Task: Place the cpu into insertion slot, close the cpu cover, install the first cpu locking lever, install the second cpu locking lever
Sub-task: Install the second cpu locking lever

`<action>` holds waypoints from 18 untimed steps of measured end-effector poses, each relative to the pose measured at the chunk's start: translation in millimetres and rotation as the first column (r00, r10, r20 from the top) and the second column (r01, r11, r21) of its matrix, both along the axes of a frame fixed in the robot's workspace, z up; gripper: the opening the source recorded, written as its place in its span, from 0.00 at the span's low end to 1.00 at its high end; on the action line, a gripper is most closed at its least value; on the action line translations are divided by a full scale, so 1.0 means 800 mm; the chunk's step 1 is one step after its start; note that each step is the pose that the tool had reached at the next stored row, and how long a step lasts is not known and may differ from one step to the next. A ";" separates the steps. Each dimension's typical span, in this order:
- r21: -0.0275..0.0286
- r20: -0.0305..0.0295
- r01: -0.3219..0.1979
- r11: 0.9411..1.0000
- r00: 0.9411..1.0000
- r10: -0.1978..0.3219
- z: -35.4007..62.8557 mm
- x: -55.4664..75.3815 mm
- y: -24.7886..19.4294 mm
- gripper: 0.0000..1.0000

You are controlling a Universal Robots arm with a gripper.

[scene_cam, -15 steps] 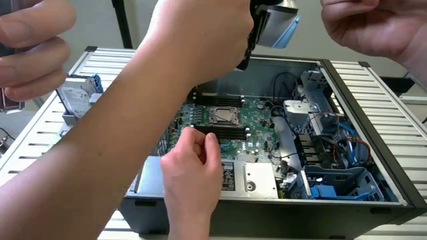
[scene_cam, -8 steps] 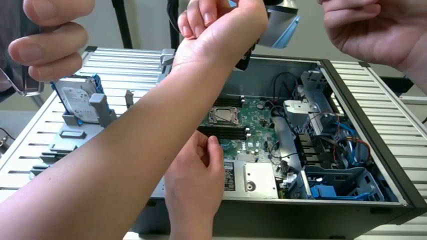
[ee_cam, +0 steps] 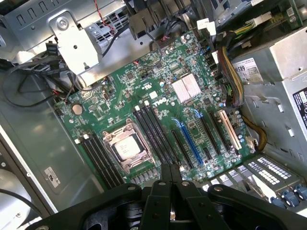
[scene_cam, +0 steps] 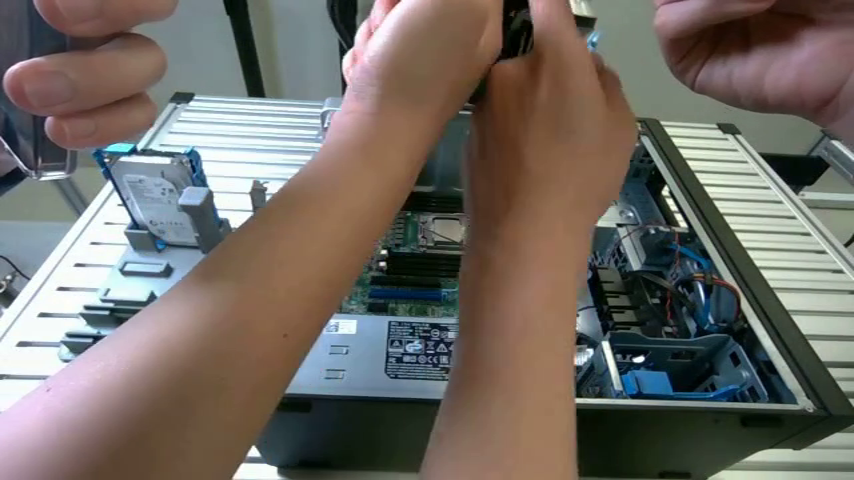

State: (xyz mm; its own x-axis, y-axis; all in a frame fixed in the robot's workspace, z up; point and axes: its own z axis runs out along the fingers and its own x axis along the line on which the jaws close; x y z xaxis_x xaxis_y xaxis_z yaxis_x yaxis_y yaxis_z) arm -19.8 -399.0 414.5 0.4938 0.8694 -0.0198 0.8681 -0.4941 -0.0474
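wrist view: gripper (ee_cam: 170, 172) fingers clenched together, empty, hovering above green board (ee_cam: 158, 105), just beside insertion slot (ee_cam: 128, 146) with cpu (ee_cam: 127, 147) seated inside.

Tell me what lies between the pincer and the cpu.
In the wrist view, a row of black memory slots separates the shut pincer from the cpu.
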 end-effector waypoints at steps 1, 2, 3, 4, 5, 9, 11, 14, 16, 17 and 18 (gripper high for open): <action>0.000 0.000 0.000 1.000 1.000 0.000 0.000 0.000 0.0000 0.11; 0.000 0.000 0.000 1.000 1.000 0.000 0.000 0.000 0.0000 0.11; 0.000 0.000 0.000 1.000 1.000 0.000 0.000 0.000 0.0000 0.11; 0.000 0.000 0.000 1.000 1.000 0.000 0.000 0.000 0.0000 0.11; 0.000 0.000 0.000 1.000 1.000 0.000 0.000 0.000 0.0000 0.11; 0.000 0.000 0.000 1.000 1.000 0.000 0.000 0.000 0.0000 0.11; 0.000 0.000 0.000 1.000 1.000 0.000 0.000 0.000 0.0000 0.11; 0.000 0.000 0.001 1.000 1.000 -0.001 0.000 0.000 0.0000 0.11; 0.000 0.000 0.001 1.000 1.000 -0.001 0.000 0.000 0.0000 0.11; 0.000 0.000 0.001 1.000 1.000 -0.001 0.000 0.000 0.0000 0.11; 0.000 0.000 0.001 1.000 1.000 -0.001 0.000 0.000 0.0000 0.11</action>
